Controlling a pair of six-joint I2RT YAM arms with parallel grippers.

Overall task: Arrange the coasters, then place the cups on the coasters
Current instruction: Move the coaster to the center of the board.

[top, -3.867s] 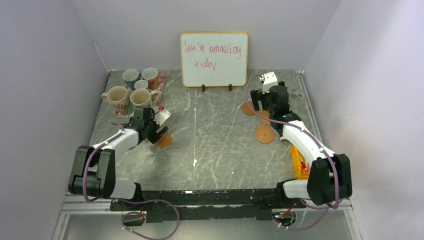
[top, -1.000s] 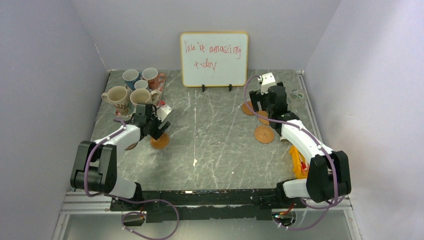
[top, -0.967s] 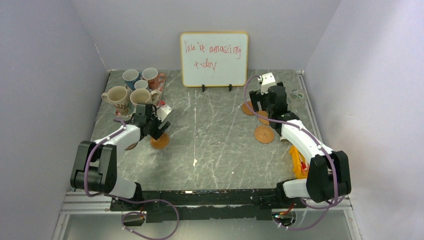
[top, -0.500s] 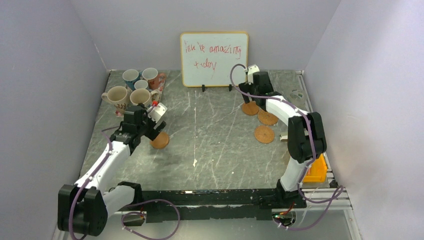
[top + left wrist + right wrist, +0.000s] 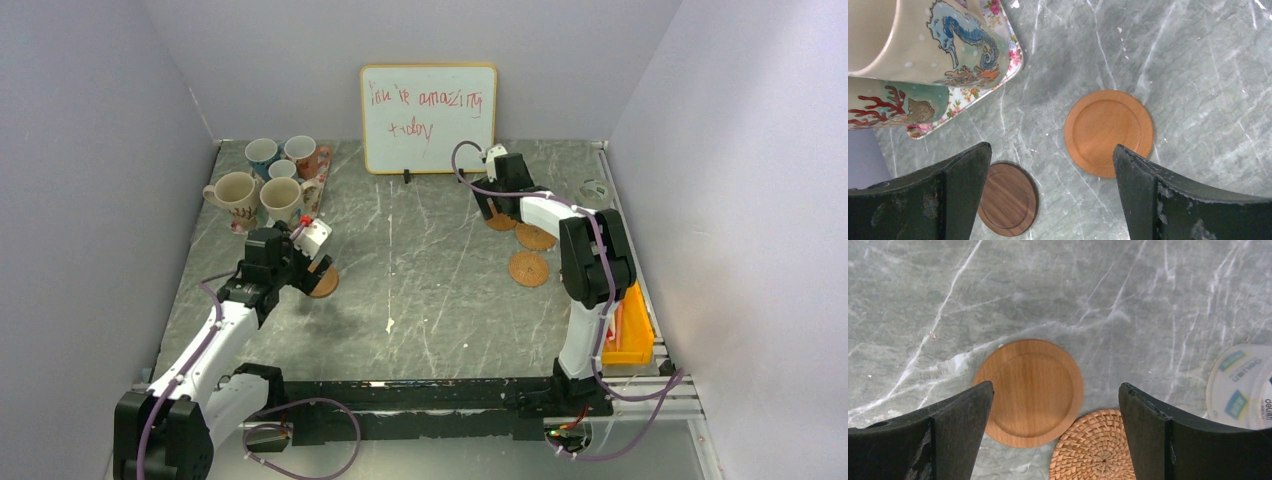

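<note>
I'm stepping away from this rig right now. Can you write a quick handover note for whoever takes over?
Left hand: open, empty, above the orange coaster; dark brown coaster beside it.
Right hand: open, empty, above the smooth wooden coaster, next to the woven coaster; a patterned coaster lies nearer the bases.
Cups: all five bunched far-left at the floral tray.
Done: no cup on a coaster.
Left: arrange the five coasters, then seat each cup.

Robot lab test cell, plain pale panel walls (image 5: 90, 150) boxing in a grey marble-look tabletop (image 5: 430, 290), two cabled robot arms (image 5: 215, 335) bolted to a black rail (image 5: 420, 393), whiteboard (image 5: 428, 118) with red handwriting propped at the back.
</note>
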